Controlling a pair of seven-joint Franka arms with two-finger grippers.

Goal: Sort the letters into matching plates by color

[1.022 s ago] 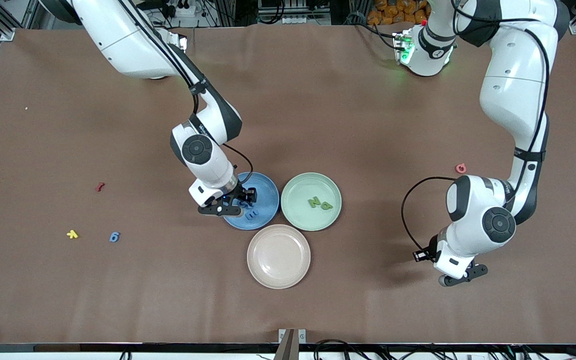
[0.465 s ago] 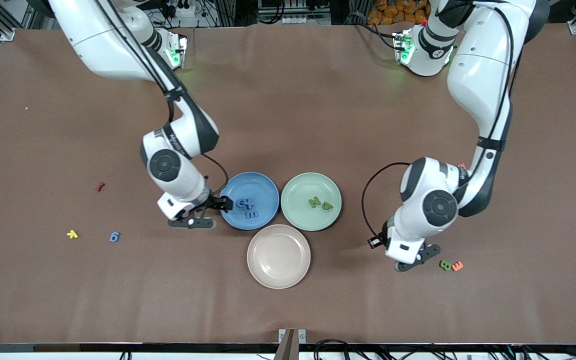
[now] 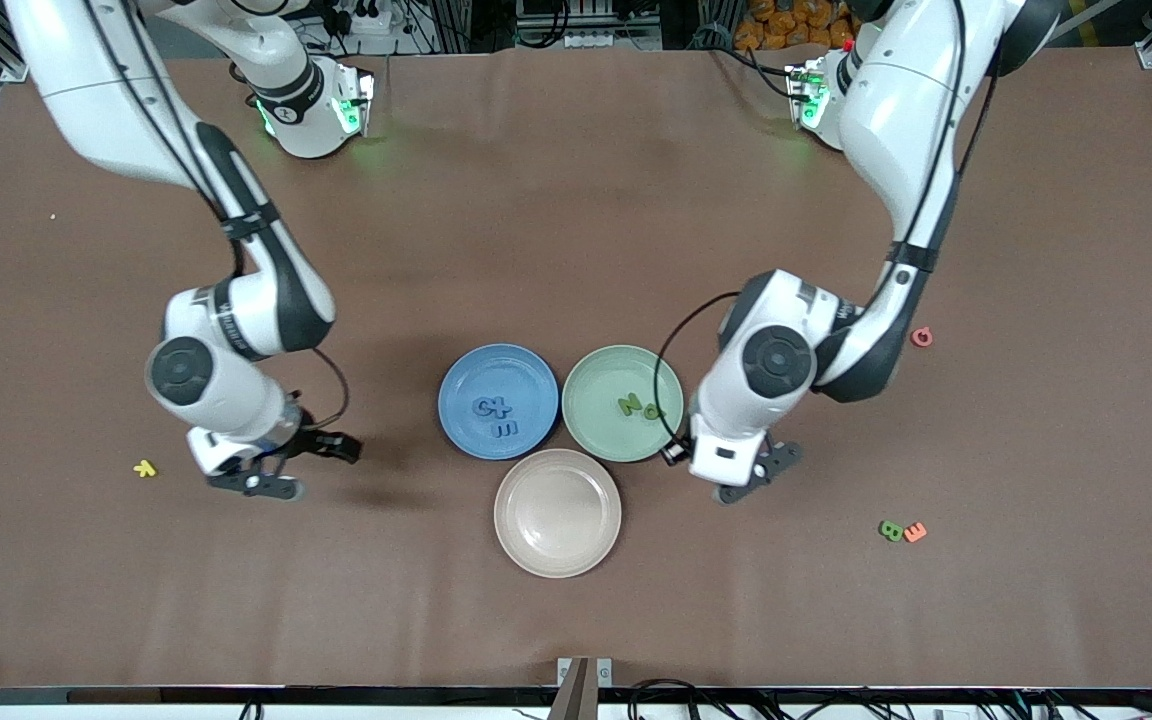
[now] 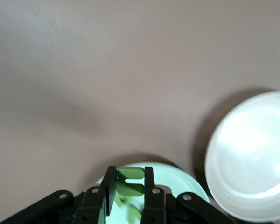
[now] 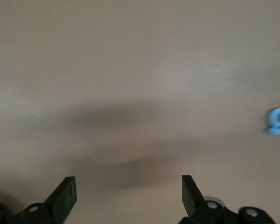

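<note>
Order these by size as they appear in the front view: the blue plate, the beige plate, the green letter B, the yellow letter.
1. Beige plate and blue plate: they look alike; the beige one lies nearer the camera, so no ranking.
2. Green letter B and yellow letter: both tiny, too close to rank.

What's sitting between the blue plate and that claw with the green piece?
In the front view, the green plate, with two green letters, lies between the blue plate and the left claw.

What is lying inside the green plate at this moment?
In the green plate, two green letters lie flat near its middle. The left hand, shut on another green letter, hangs over the plate's edge, and the arm covers that edge in the front view.
</note>
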